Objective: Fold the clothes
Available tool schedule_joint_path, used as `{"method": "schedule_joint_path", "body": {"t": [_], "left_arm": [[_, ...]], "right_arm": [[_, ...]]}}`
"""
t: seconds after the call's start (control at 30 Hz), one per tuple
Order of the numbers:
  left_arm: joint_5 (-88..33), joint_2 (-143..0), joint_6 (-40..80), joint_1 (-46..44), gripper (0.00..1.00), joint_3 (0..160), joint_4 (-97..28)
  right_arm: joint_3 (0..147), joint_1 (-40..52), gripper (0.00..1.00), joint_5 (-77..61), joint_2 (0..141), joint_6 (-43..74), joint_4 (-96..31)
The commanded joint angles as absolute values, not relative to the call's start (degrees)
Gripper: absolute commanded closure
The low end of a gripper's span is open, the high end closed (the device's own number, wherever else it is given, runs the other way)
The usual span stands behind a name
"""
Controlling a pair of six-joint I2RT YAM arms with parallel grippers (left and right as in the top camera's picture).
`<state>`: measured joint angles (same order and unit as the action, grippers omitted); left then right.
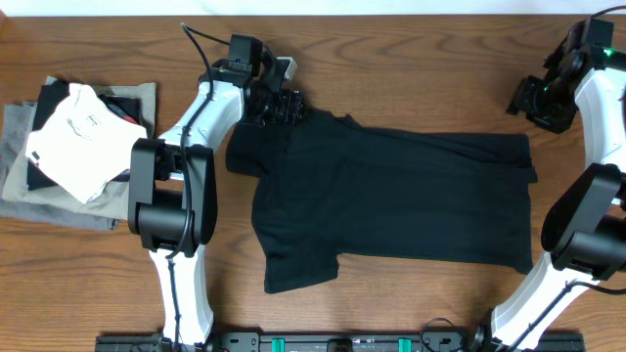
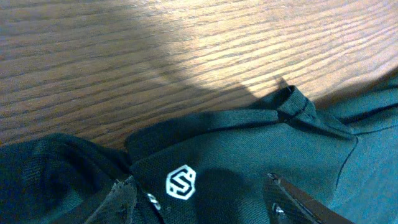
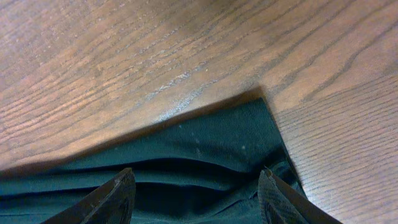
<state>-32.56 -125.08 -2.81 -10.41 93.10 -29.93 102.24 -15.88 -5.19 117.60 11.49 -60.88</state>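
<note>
— Black under the left gripper [image 1: 282, 106]?
— Yes: T-shirt [image 1: 391, 196], collar end. Spread flat on wooden table [image 1: 391, 59], running from just under the left gripper across to the right gripper [image 3: 196, 180]. Short sleeve [image 1: 298, 266] jutting toward the arm bases at the left gripper's end of the shirt.
— Left jaws?
— Wide apart, holding nothing. Fingers [image 2: 118, 202] low over the cloth, white logo [image 2: 181, 182] between them, collar fold just ahead.
— And the right?
— Also spread wide, empty. Hem corner of the shirt between the fingers [image 3: 112, 199] and just ahead of them; bare wood beyond. Not touching the cloth.
— Anything else?
— White folded garment [image 1: 73, 137] atop a grey-olive folded garment [image 1: 39, 191], well out to the outer side of the left gripper, apart from the shirt.
</note>
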Motion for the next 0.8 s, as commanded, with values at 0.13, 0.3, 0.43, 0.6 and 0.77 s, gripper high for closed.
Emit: {"method": "schedule_joint_path", "body": {"t": [0.13,0.3,0.43,0.6,0.77], "left_arm": [[-34.11,-125.29,-2.98,-11.70,0.42,93.62,-29.98],[-34.04,-125.29,-3.01,-12.36,0.72,93.62,-30.06],[-34.00,-125.27,-2.98,-12.23,0.92,93.62,-30.06],[-34.00,-124.75,-2.98,-12.19,0.94,93.62,-30.33],[-34.00,-121.40,-4.62,-12.19,0.94,93.62,-34.44]], "right_arm": [[101.71,-15.73,0.39,-5.39,117.34,10.37,-60.69],[101.69,-15.73,0.39,-5.39,117.34,9.10,-60.88],[101.54,-15.73,0.39,-4.64,117.34,9.10,-60.86],[101.49,-15.73,0.39,-4.47,117.34,9.08,-60.86],[101.47,-15.73,0.40,-4.47,117.34,9.08,-61.06]]}}
